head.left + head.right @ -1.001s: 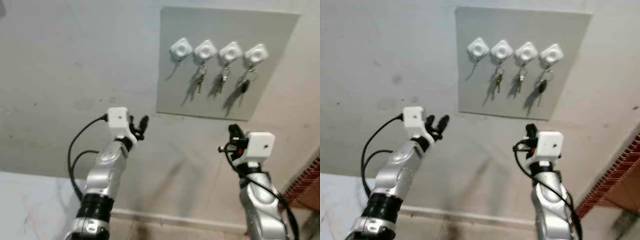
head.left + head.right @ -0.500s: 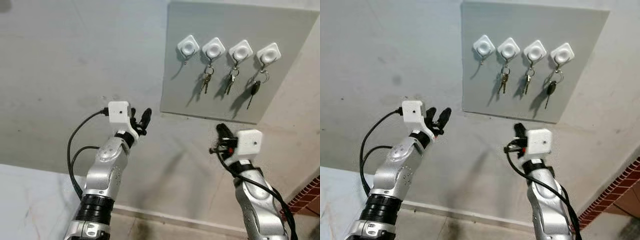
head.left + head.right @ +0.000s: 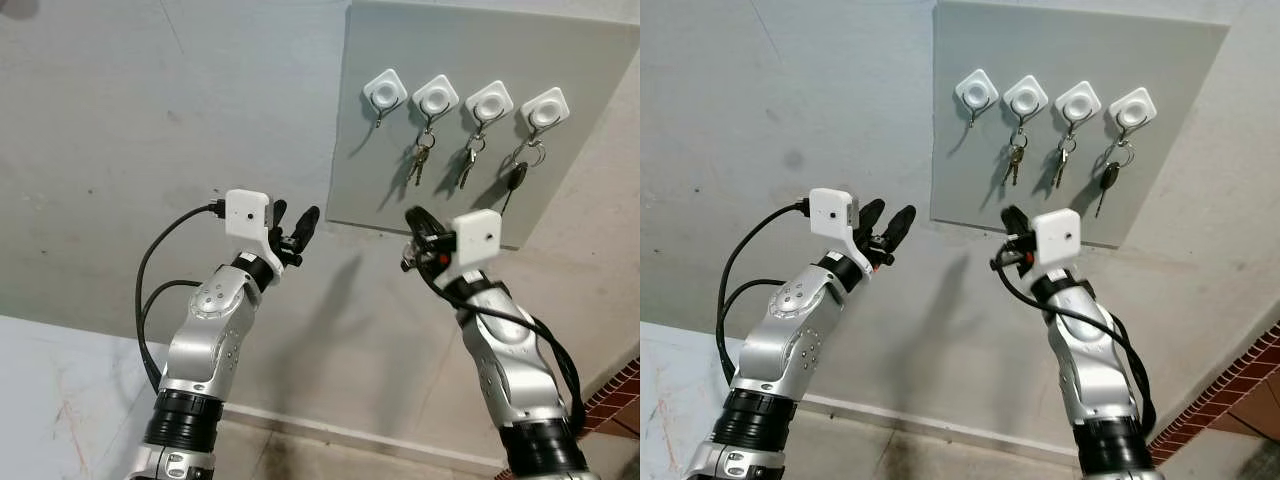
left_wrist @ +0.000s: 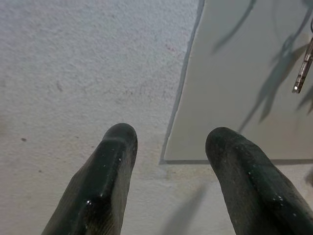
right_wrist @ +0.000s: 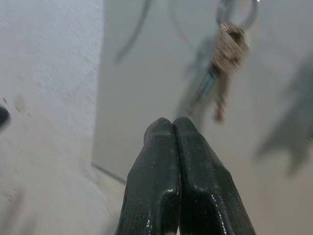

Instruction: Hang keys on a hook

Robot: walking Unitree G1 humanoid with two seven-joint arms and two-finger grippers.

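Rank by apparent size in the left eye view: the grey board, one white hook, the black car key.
1. Grey board
2. White hook
3. Black car key

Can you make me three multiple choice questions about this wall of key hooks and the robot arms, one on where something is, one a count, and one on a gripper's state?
1. Which hook on the grey board is bare?
A. The leftmost
B. The rightmost
C. The second from the left

2. How many white hooks are on the board?
A. Three
B. Four
C. Six

3. How do the right gripper fingers stand?
A. Spread wide
B. Closed around a key
C. Pressed together with nothing between them

Answers:
1. A, since the other three carry keys.
2. B, as four white hooks sit in one row.
3. C, because the right wrist view shows the two black fingers touching, while the left gripper is spread.
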